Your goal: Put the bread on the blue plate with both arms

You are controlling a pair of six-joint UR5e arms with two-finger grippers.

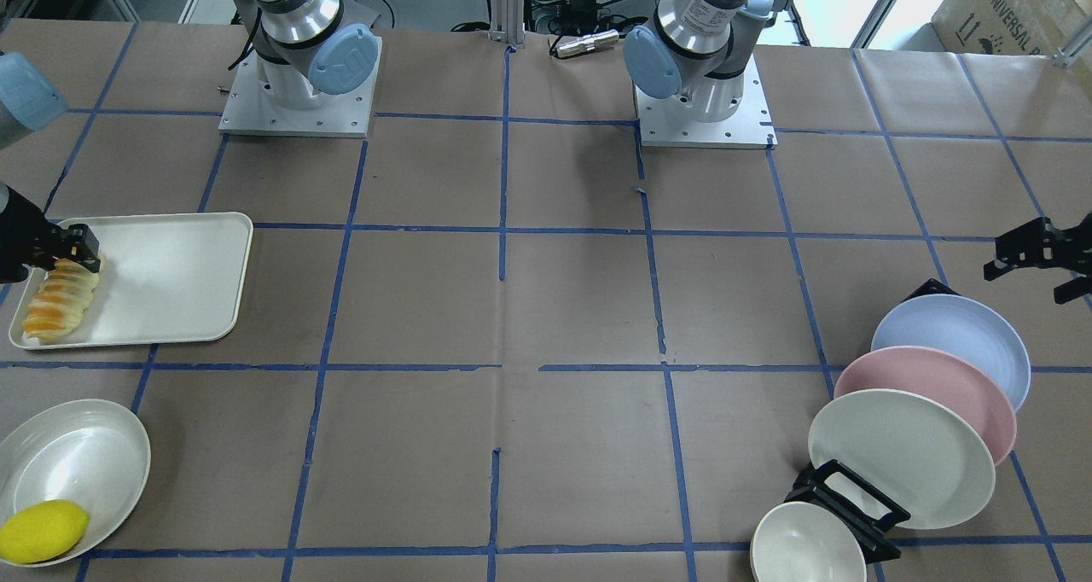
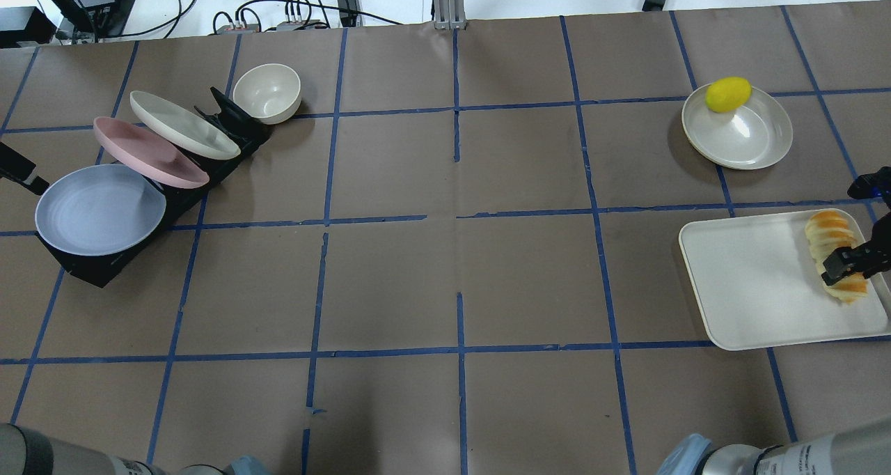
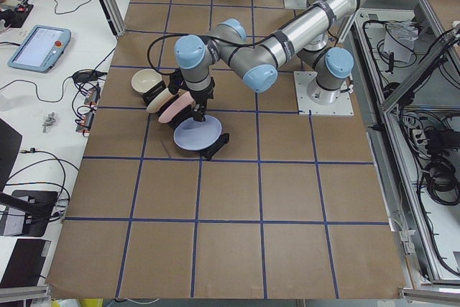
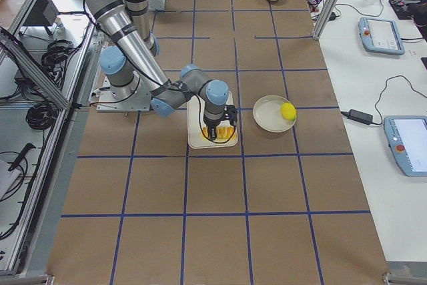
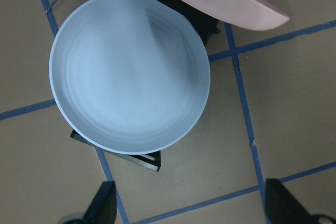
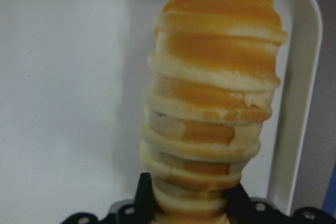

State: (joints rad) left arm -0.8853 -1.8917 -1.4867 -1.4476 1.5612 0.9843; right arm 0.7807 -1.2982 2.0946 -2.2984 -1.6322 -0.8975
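The striped orange and cream bread (image 1: 61, 302) lies along the outer edge of a white tray (image 1: 171, 275); it also shows in the overhead view (image 2: 835, 245). My right gripper (image 1: 78, 253) is closing on one end of the bread, and the right wrist view shows its fingers (image 6: 144, 198) on both sides of the loaf (image 6: 210, 103). The blue plate (image 1: 960, 339) leans in a black rack at the other end of the table. My left gripper (image 1: 1036, 262) hovers open just beside and above it, with the plate (image 5: 128, 72) ahead of its spread fingertips (image 5: 102, 205).
A pink plate (image 1: 930, 394) and a cream plate (image 1: 900, 454) lean in the same black rack (image 1: 853, 501), with a small cream bowl (image 1: 806, 548) at its end. A yellow lemon (image 1: 43, 531) sits in a white bowl (image 1: 85, 454) near the tray.
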